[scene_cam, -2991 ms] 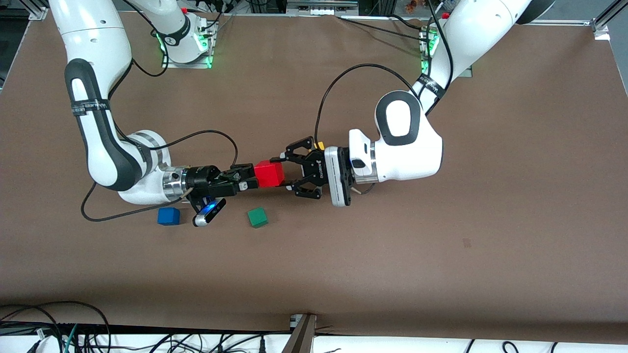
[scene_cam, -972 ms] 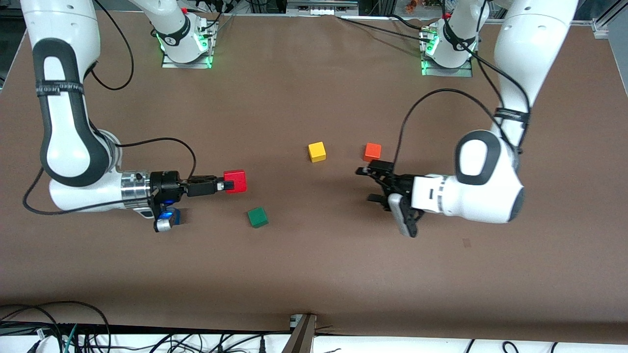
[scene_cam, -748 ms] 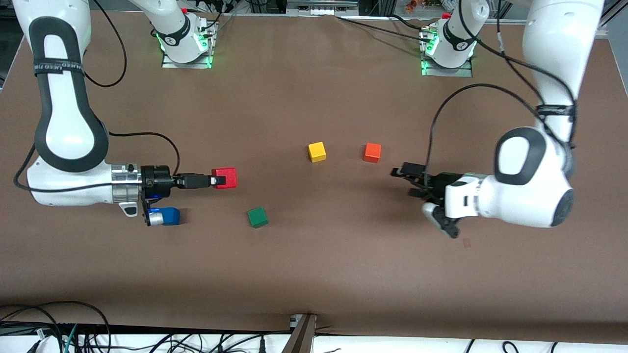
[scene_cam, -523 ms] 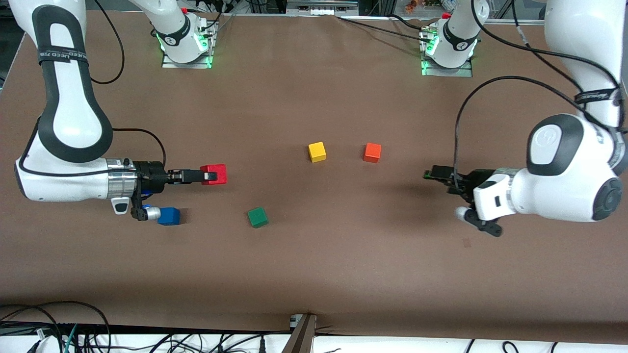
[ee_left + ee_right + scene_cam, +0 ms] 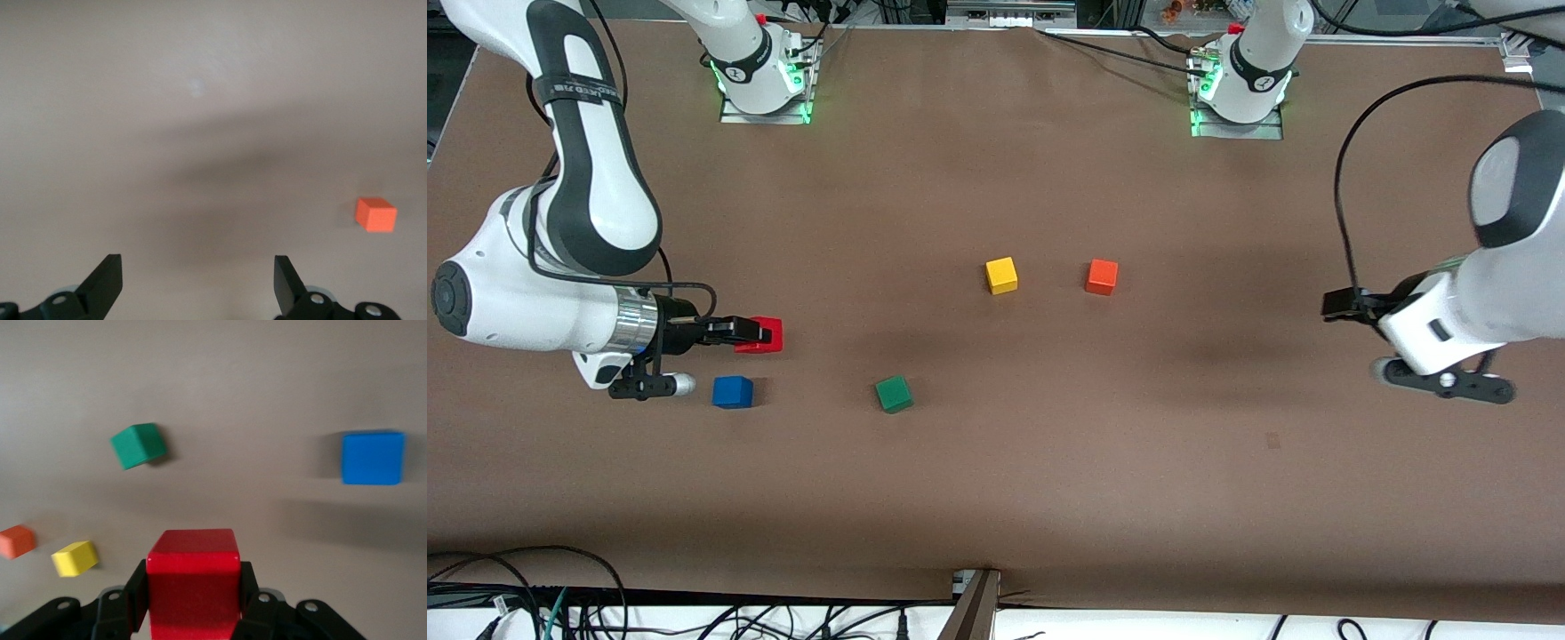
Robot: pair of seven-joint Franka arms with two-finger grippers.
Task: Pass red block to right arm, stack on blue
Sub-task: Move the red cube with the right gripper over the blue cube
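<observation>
My right gripper [image 5: 752, 334] [image 5: 192, 587] is shut on the red block [image 5: 765, 335] [image 5: 193, 580] and holds it in the air over the table at the right arm's end. The blue cube [image 5: 732, 391] [image 5: 373, 457] sits on the table beside the held block, a little nearer the front camera. My left gripper [image 5: 1336, 304] [image 5: 197, 280] is open with nothing between its fingers, raised over the left arm's end of the table.
A green cube [image 5: 893, 393] [image 5: 138, 445] lies toward the middle, about as near as the blue one. A yellow cube [image 5: 1001, 275] [image 5: 75, 558] and an orange cube [image 5: 1102, 276] [image 5: 375, 214] [image 5: 17, 541] sit mid-table. The brown table [image 5: 996, 471] has both arm bases along its top edge.
My right gripper has carried the red block toward the right arm's end, closer to the blue cube. My left arm has pulled back, open, toward its own end.
</observation>
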